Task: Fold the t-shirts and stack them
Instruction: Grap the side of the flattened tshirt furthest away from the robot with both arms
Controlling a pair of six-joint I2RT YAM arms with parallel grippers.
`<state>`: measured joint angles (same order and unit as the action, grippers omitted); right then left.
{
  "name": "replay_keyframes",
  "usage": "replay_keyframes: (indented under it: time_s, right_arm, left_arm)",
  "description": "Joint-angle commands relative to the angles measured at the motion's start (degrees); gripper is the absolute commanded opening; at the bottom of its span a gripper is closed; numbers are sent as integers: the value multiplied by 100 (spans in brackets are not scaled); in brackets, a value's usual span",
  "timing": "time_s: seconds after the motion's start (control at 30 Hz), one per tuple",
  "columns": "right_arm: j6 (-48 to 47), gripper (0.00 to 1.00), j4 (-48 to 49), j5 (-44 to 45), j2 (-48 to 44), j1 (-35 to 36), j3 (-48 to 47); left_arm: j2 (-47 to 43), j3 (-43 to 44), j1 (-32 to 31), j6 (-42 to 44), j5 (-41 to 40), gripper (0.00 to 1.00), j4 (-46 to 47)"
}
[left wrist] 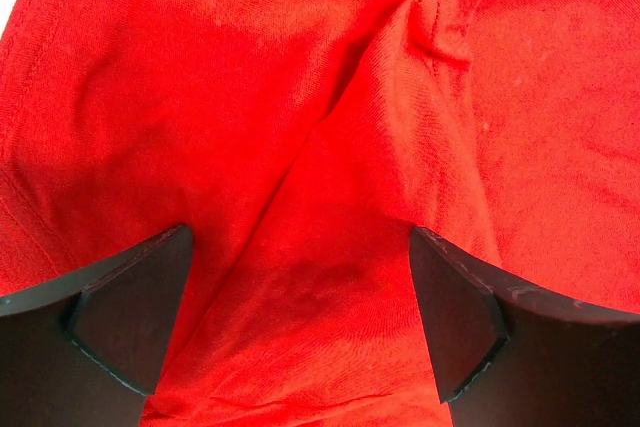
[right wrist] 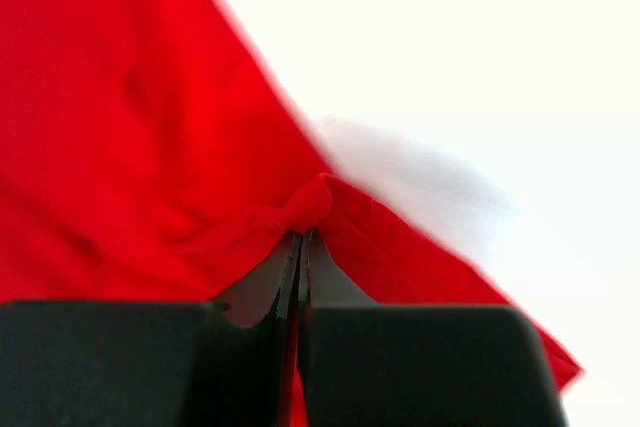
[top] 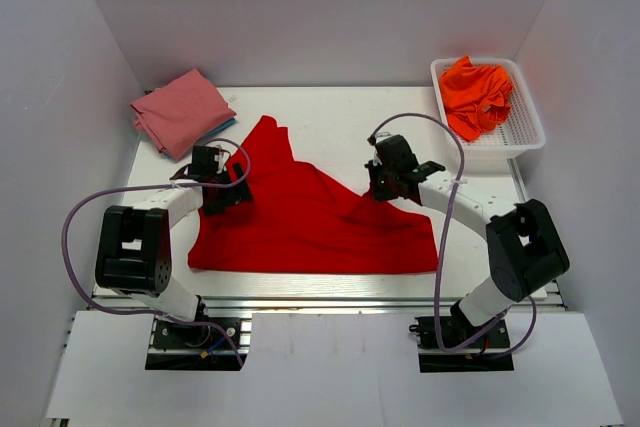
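A bright red t-shirt [top: 300,217] lies spread across the middle of the table. My left gripper [top: 214,190] is open just above its left part; its wrist view shows red cloth [left wrist: 300,147] with a fold between the spread fingers [left wrist: 455,312]. My right gripper [top: 379,187] is shut on the red t-shirt's back edge, pinching a bunched fold [right wrist: 305,209] and lifting it into a small peak. A folded dusty pink t-shirt [top: 182,110] lies at the back left on a teal-blue one [top: 224,126]. Orange t-shirts [top: 477,94] lie crumpled in the basket.
A white mesh basket [top: 527,137] stands at the back right corner. White walls close in the table on the left, back and right. The metal rail of the table's near edge [top: 330,297] runs just behind the arm bases.
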<state>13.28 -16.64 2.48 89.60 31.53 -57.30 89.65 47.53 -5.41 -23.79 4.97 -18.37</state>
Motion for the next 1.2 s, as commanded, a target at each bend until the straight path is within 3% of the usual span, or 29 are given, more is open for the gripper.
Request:
replay_keyframes:
  time_s: [0.0, 0.3, 0.53, 0.73, 0.83, 0.87, 0.93, 0.97, 1.07, 1.17]
  right_arm:
    - [254, 0, -102, 1121, -13, -85, -352]
    - [-105, 0, 284, 2747, 681, -427, -1299]
    - [-537, 0, 302, 3363, 1840, -841, -2423]
    - [-150, 0, -109, 3163, 2780, -1183, -3468]
    - [-10, 18, -426, 3153, 3175, -1272, -4034]
    - [34, 37, -723, 3145, 3256, -1307, -4305]
    - [139, 45, -866, 3179, 3414, -1316, -4632]
    - [183, 56, -1084, 3284, 3415, -1351, -4815]
    - [228, 58, -1139, 3207, 3213, -1342, -4756]
    - [87, 81, -1017, 2750, 2696, -1334, -4336]
  left_arm:
    - [79, 64, 22, 41, -31, 100, -61]
    - [465, 354, 22, 94, -31, 100, -122]
    - [642, 810, 22, 208, -84, 100, -184]
    - [896, 978, 22, 208, -31, 100, -184]
    - [897, 1030, 22, 208, 92, 100, -114]
    - [897, 1030, 22, 208, 92, 100, -114]
    - [897, 1083, 22, 208, 92, 100, -62]
    - [818, 1135, 22, 208, 153, 100, -61]
    - [643, 1189, 22, 208, 153, 100, -9]
    - [476, 1356, 22, 208, 153, 100, -9]
